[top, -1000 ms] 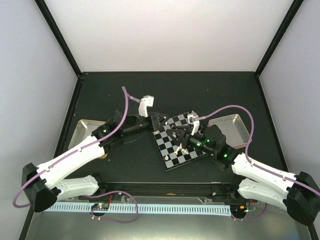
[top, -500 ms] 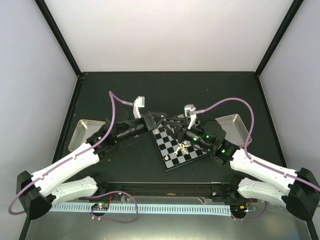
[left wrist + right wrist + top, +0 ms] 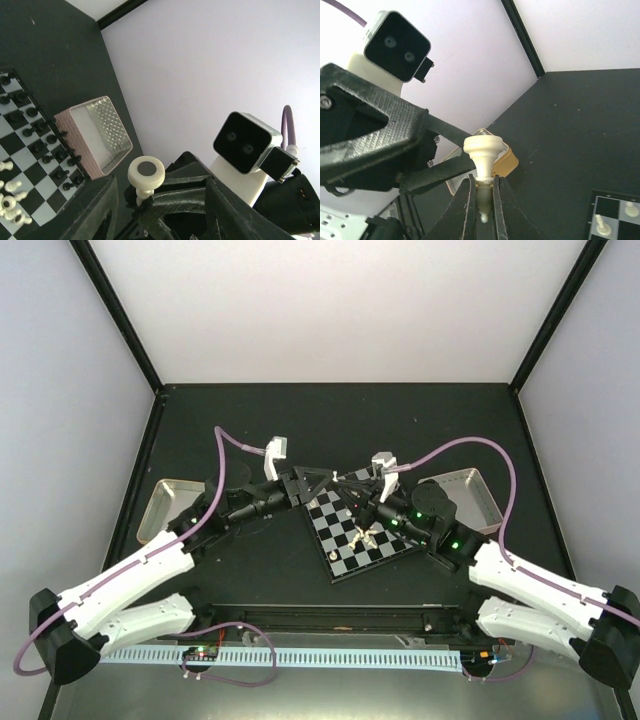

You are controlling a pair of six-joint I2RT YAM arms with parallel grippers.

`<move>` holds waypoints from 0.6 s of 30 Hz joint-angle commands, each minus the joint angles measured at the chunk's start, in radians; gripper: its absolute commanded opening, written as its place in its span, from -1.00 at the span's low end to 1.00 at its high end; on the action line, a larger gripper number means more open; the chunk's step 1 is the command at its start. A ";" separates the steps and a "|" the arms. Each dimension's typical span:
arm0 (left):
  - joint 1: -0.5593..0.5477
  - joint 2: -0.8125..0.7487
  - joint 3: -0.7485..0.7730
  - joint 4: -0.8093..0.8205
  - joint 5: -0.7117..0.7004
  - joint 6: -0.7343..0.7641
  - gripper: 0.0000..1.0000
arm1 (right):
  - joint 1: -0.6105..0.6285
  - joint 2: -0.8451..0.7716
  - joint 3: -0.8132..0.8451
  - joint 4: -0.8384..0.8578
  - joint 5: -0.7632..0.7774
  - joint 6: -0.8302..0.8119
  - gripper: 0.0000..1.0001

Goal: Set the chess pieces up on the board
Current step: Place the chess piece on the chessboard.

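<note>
Right fingers (image 3: 461,215) pinch the piece (image 3: 482,147) at its waist; left fingers (image 3: 102,210) are spread. It is probably light, hard and slippery, so hold the stem.

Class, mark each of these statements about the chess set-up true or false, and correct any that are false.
1. The right gripper has its jaws shut on a cream-white piece. True.
2. The left gripper has its jaws clamped on that piece. False: they stand apart on either side of it.
3. The board is bare. False: black pieces and cream pieces stand on it.
4. A pinkish tray lies beside the board. True.
</note>
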 commanded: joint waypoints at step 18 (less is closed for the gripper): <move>0.100 0.010 0.093 -0.301 0.446 0.379 -0.02 | 0.002 -0.052 0.200 -0.527 -0.268 -0.496 -0.98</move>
